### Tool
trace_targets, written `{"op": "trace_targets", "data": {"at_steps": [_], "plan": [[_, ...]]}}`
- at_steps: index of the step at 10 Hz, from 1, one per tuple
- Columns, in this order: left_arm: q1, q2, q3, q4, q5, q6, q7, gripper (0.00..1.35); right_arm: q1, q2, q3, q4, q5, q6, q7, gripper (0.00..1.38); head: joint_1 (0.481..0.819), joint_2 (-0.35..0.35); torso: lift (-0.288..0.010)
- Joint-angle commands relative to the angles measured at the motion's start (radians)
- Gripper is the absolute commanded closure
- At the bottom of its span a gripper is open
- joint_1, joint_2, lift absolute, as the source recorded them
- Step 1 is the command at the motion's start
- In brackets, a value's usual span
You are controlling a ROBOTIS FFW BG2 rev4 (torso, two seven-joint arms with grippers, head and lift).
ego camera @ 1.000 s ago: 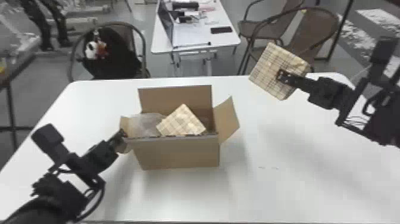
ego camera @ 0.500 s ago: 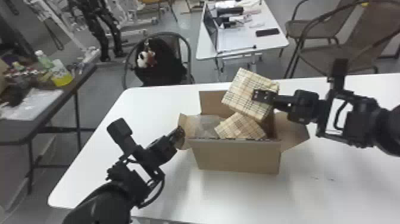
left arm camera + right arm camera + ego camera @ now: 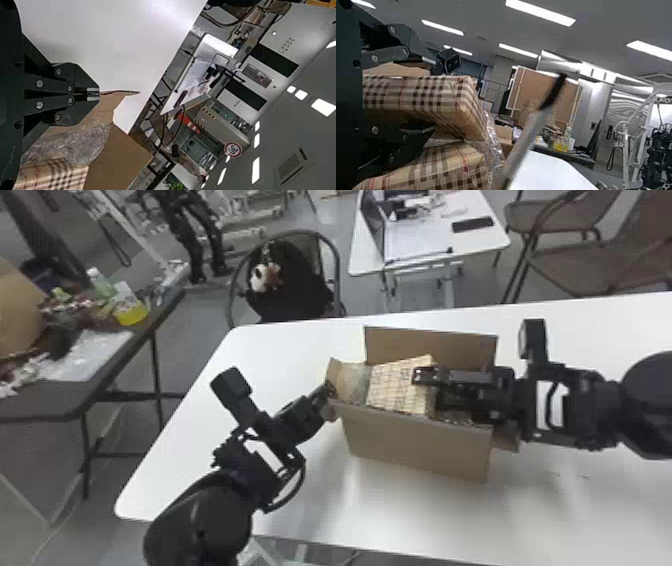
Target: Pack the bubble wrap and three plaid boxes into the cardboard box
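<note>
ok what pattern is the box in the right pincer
Plaid box: tan, with dark brown checks and red lines; clearest in the right wrist view.

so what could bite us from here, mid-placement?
1. The right gripper has a plaid box close to a second plaid box; it may catch on that one and settle tilted.
2. Bubble wrap sits right beside it and could get dragged or trapped.
3. The left gripper pinches a flap; any tug might crease it or skew the cardboard box.

Robotics lab, black robot legs (image 3: 186,237), cluttered bench (image 3: 55,405)
</note>
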Motion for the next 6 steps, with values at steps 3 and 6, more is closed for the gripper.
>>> {"op": "trace_targets", "data": {"at_steps": [3,6], "plan": [[0.019,-0.003,0.014,-0.004,0.010,-0.003,0.000,1.22,0.112,-0.035,-0.350,-0.378,0.387,-0.004,-0.075,0.54,0.685,0.345,-0.174],[0.022,-0.003,0.015,-0.004,0.010,-0.005,0.003,1.22,0.200,-0.094,-0.550,-0.756,0.675,0.082,-0.114,0.47,0.640,0.274,-0.174]]}}
